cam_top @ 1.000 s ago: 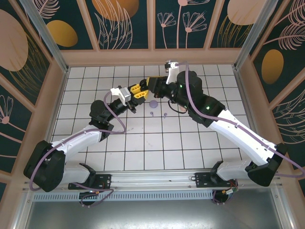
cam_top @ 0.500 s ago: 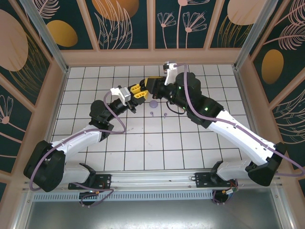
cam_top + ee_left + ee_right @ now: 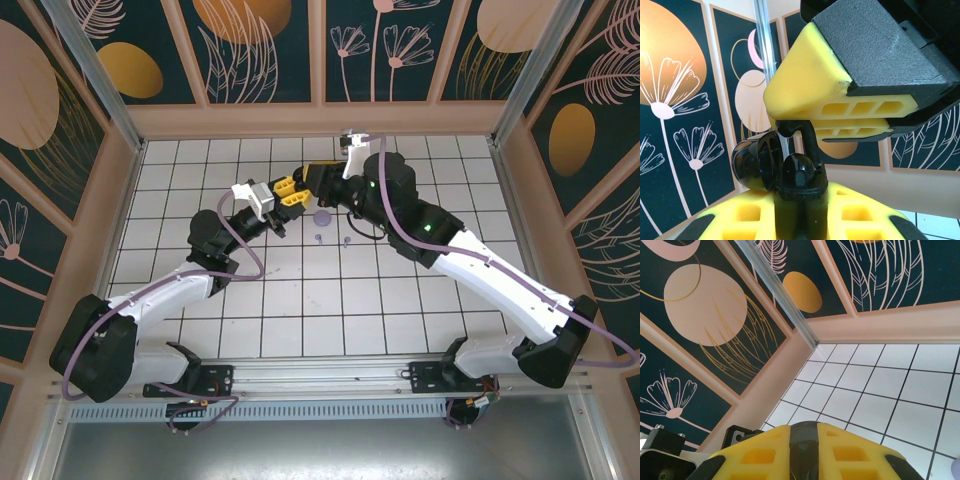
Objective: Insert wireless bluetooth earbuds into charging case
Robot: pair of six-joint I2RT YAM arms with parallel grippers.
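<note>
- left gripper (image 3: 290,191), just left of the flat round lilac case (image 3: 322,215), is clamped on a small glossy black charging case (image 3: 801,210) with its lid open
- right gripper (image 3: 309,180) pinches a black stemmed earbud (image 3: 809,142) by the stem; its head touches the black charging case
- two tiny lilac earbuds (image 3: 317,238) lie on the white tiled table (image 3: 330,300), just nearer than the lilac case
- versus a second ago: right gripper has shifted left, closer to left gripper; lilac items unmoved

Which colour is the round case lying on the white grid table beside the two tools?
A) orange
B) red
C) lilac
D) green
C: in the top view the round case on the table is pale lilac, like the tiny earbud near it.
</note>
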